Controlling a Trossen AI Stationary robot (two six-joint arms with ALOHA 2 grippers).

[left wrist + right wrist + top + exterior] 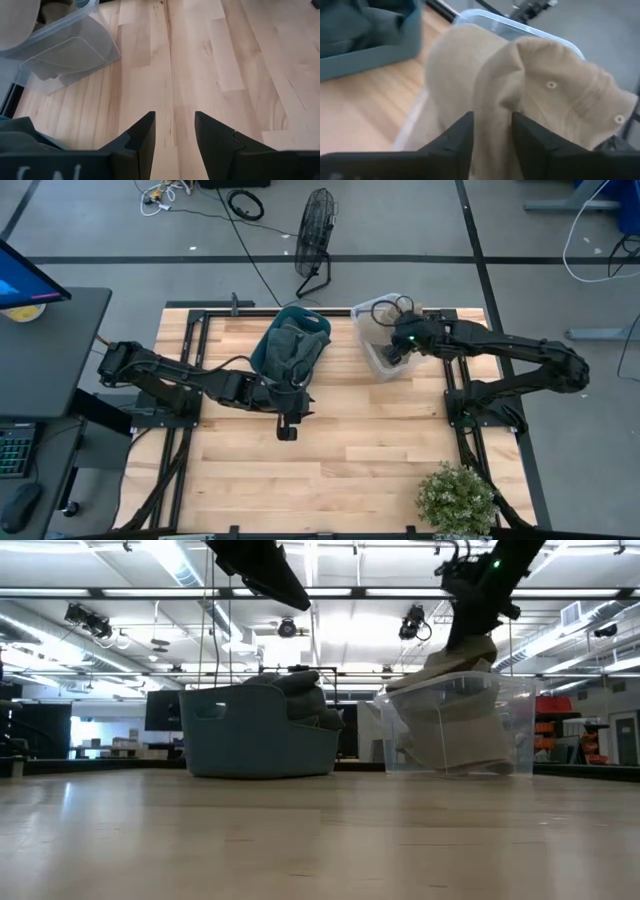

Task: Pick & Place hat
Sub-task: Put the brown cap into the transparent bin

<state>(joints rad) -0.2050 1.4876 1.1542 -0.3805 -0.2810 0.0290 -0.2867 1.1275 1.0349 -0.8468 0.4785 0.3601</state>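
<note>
Right gripper (492, 132) is letting go of a tan fabric cap (540, 90), its two dark fingers (455, 137) opening. The cap is at the mouth of a clear plastic bin (378, 338) that sits at the far right of the light wooden table (340, 460). Seen from table height, the cap (450, 665) hangs partly above the rim of the bin (455, 725) and partly inside it, and the bin stands flat on the tabletop (320, 830).

Left gripper (174, 137) hovers over bare boards near the middle of the table, its fingers (142, 137) apart with nothing between them. From overhead the left gripper (287, 425) sits just on the near side of a teal fabric basket (290, 345), which holds dark grey-green folded cloth (292, 340). At table level the basket (255, 730) stands left of the clear bin, the two close but apart.

On the table's near right corner stands a small green potted plant (455, 498). Beyond the far edge, on the grey floor, stands a black floor fan (315, 240).
</note>
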